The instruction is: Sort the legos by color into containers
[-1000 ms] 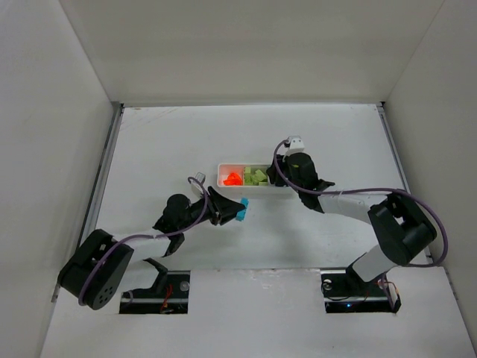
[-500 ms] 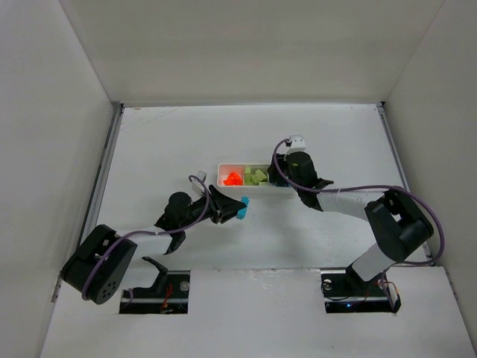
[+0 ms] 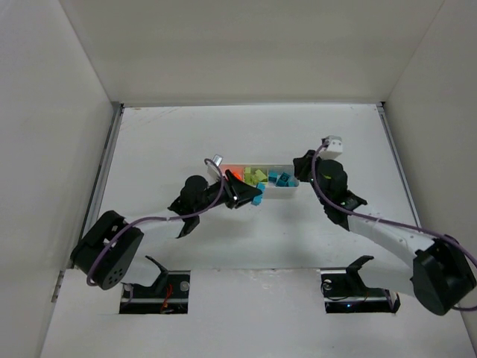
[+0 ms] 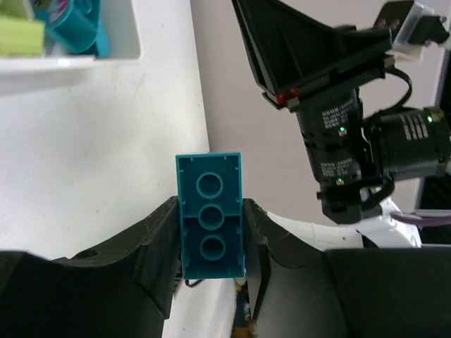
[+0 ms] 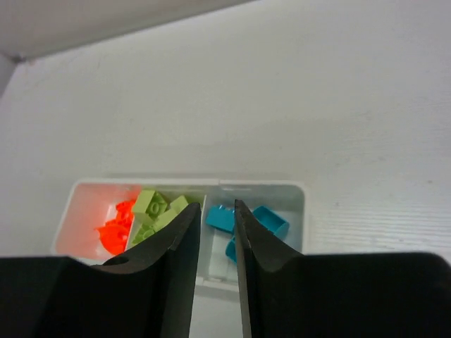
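Tray [image 5: 261,185] of white moulded plastic, long and low, with three square compartments in a row. Right wrist view: orange-red legos [image 5: 113,227] fill the left compartment, yellow-green legos [image 5: 156,210] the middle, teal legos [image 5: 248,222] the right. All are glossy, chunky blocks, and some show round studs. The right gripper [image 5: 218,211] hangs by the tray's right end, its fingers a narrow gap apart with nothing between them.

Left wrist view: the left gripper [image 4: 210,205] is clamped on a teal brick [image 4: 210,220], gripped by its long sides. The brick's hollow underside, with three round tubes, faces the camera. A tray corner holding teal blocks shows at upper left, with the right arm [image 4: 338,105] beyond.

The top view shows both arms at once. There the held brick sits just beside the tray's near wall, by the middle compartment, over the matte white table [image 3: 186,142].
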